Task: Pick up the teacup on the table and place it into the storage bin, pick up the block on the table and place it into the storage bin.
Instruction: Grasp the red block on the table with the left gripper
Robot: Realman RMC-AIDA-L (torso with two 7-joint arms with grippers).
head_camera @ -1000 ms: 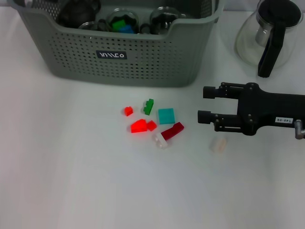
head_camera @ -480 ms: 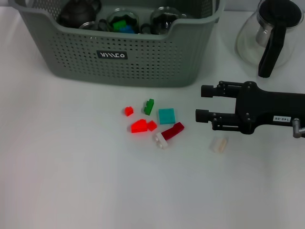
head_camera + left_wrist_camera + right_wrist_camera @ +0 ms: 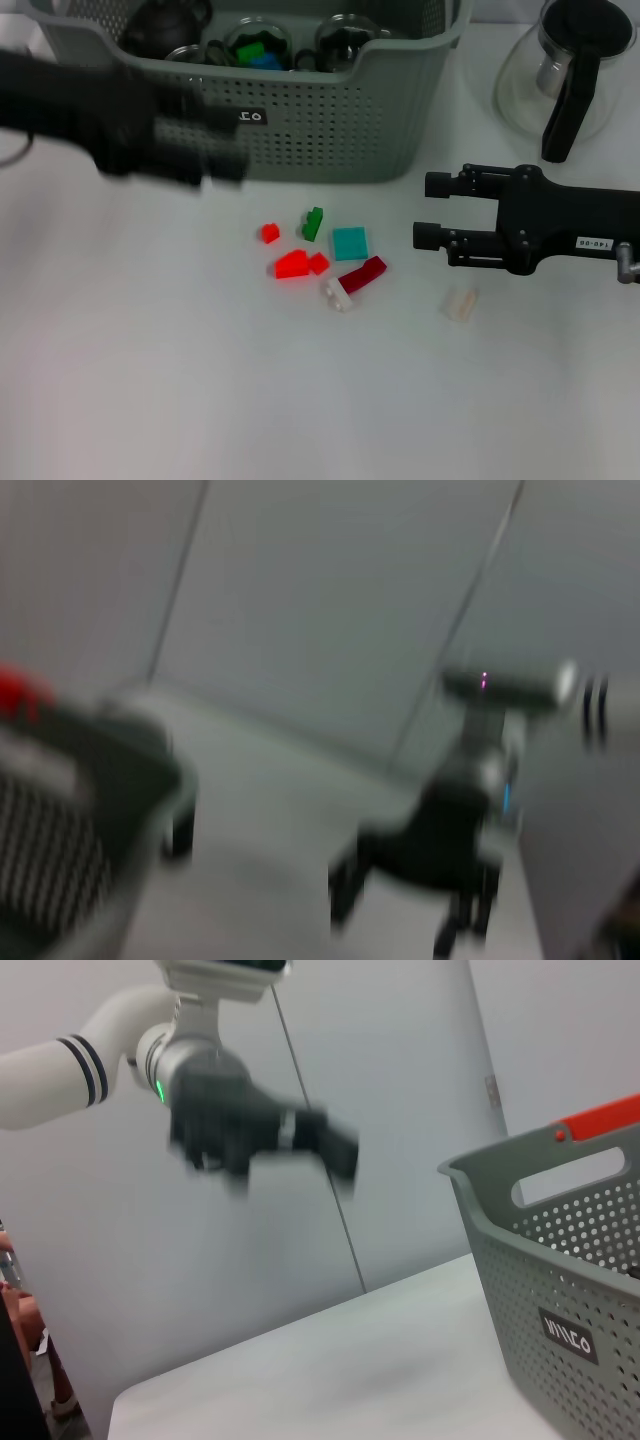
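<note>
A glass carafe (image 3: 560, 75) with a black handle stands upright at the far right of the white desk (image 3: 150, 380). Grey wall panels (image 3: 400, 1110) rise behind the desk.

1. Your storage bin (image 3: 330, 120) is grey-green with perforated walls and cut-out handles; it stands upright at the table's far side, already holding glassware and a dark teapot.
2. Your blocks (image 3: 349, 243) lie scattered just in front of it: red, green, teal, maroon, clear.
</note>
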